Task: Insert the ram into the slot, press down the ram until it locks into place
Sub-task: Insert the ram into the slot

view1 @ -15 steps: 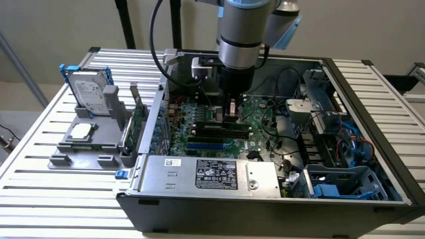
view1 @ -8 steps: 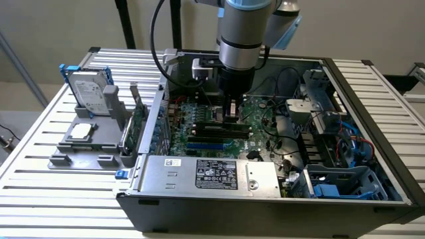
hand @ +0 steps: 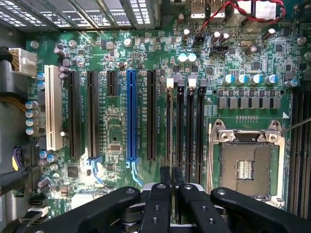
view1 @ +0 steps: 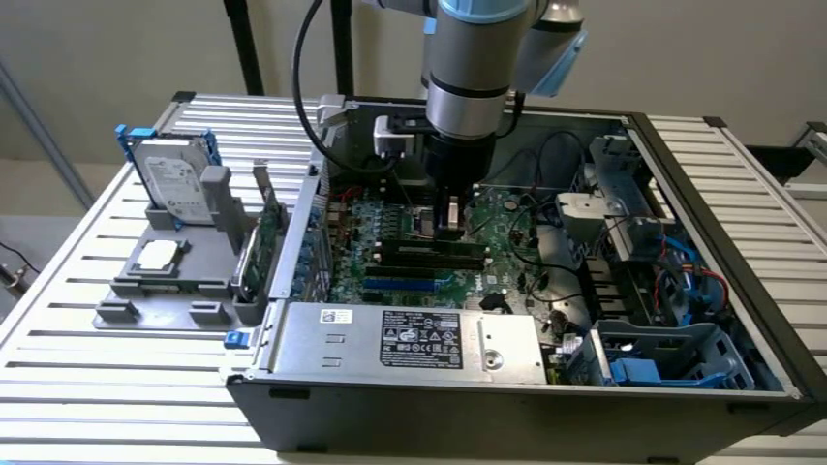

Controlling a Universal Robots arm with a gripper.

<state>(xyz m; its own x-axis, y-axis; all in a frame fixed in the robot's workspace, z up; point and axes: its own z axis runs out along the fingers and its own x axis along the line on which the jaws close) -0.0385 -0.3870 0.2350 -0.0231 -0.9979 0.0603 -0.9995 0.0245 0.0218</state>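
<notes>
In the wrist view the ram point(hand: 168, 127) shows edge-on as a thin dark strip, standing in the memory socket nearest the black expansion slots, beside three other black memory sockets point(hand: 190, 126). My gripper point(hand: 171, 180) is over its near end, the two black fingers point(hand: 158, 204) drawn close together on the stick's top edge. In the exterior view my gripper point(view1: 450, 221) points straight down into the open computer case, just above the black memory sockets point(view1: 427, 256) on the green motherboard point(view1: 387, 218).
Next to the memory sockets are a metal CPU socket point(hand: 245, 165), a blue expansion slot point(hand: 131, 116) and a white one point(hand: 52, 107). The silver power supply point(view1: 401, 339) walls the case's near side. Outside the case, a grey fixture point(view1: 162, 281) holds a hard drive point(view1: 174, 179) and a green card point(view1: 267, 242).
</notes>
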